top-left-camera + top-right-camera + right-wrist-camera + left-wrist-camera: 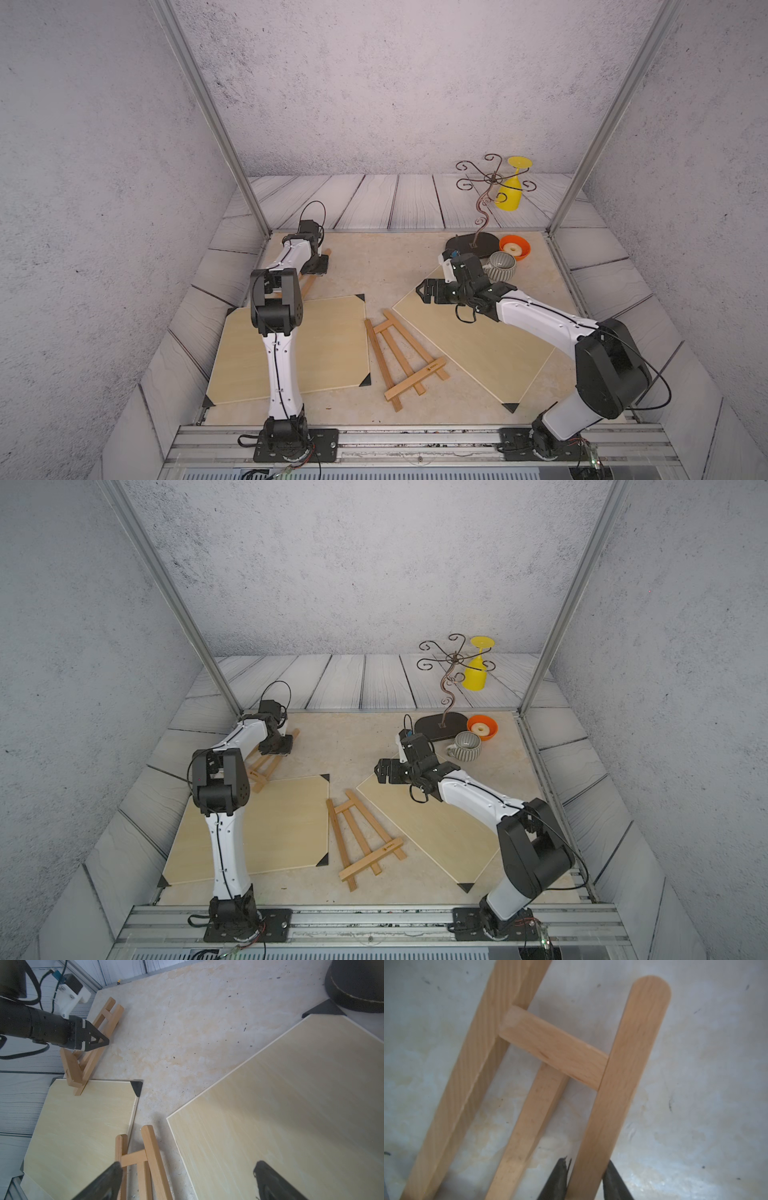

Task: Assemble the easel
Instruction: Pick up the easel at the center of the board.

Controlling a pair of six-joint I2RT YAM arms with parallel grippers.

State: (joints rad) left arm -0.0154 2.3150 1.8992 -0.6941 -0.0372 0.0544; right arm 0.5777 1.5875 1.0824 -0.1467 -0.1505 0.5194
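Tabletop (374, 266): pale and mottled, and carrying two easels and two boards; 12 o'clock is lying at the back wall, 6 o'clock at the arm bases
Far easel (309, 282) (266, 766) (72, 1070): lying at about 10 o'clock on the tabletop, with its lower end overlapping the 12 o'clock edge of the left board
Left pincer (318, 266) (278, 746) (588, 1167) (104, 1041): gripping the far easel; in the left wrist view its dark fingers (558, 1180) are pressing on both sides of one round-tipped outer slat (629, 1064)
Middle easel (405, 357) (365, 841) (149, 1151): lying flat near 6 o'clock, in the gap between the two boards, with its narrow top pointing toward 11 o'clock and its ledge bar toward 5 o'clock; nothing is touching it
Right pincer (424, 291) (380, 771) (187, 1167): standing wide open and holding nothing, hanging above the 10 o'clock edge of the right board and facing toward 9 o'clock
Left board (328, 345) (282, 825) (83, 1126): lying flat at 8 o'clock, with black corner pieces showing; the left arm is crossing above it
Right board (478, 353) (440, 833) (291, 1105): lying flat at 4 o'clock, turned diagonally
Back corner at 1 o'clock: a wire rack (465, 245) is standing there with a yellow glass (510, 195) hanging upside down from it; an orange bowl (524, 251) and a striped mug (500, 266) are sitting just beside its dark base
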